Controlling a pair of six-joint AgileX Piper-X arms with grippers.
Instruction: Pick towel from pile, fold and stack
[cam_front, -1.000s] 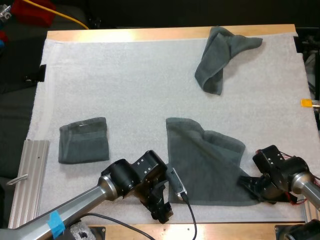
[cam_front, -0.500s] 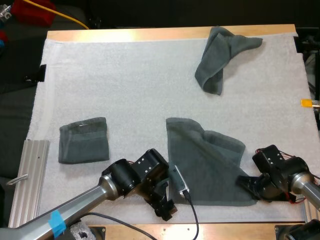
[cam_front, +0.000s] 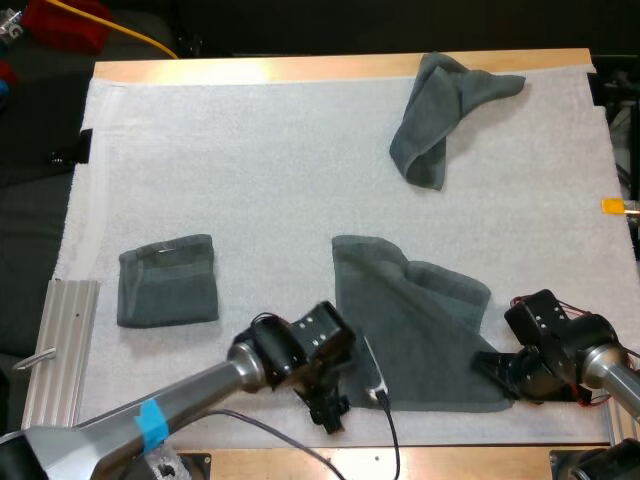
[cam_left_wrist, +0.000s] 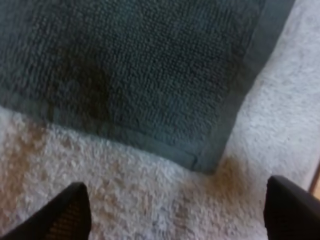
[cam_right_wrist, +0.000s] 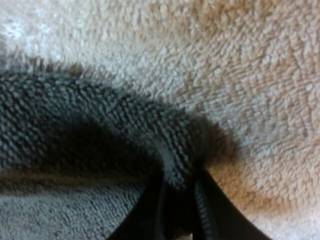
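A dark grey-green towel (cam_front: 415, 320) lies partly spread on the white mat (cam_front: 250, 170), with one flap doubled over. My left gripper (cam_front: 335, 412) hovers at its near left corner. In the left wrist view the fingers (cam_left_wrist: 65, 215) stand wide apart, open, just short of the towel's corner (cam_left_wrist: 205, 162). My right gripper (cam_front: 492, 366) is at the near right corner, shut on the towel's edge (cam_right_wrist: 100, 135), the gripper (cam_right_wrist: 177, 205) pinching the fabric. A crumpled towel (cam_front: 440, 115) lies at the far side. A folded towel (cam_front: 168, 280) sits at the left.
A ribbed metal rail (cam_front: 58, 350) lies along the mat's near left edge. The table's wooden front edge (cam_front: 400, 462) runs close on the near side of both grippers.
My left arm has shifted right, bringing its gripper closer to the towel's near left corner. The right gripper and the towels have not moved.
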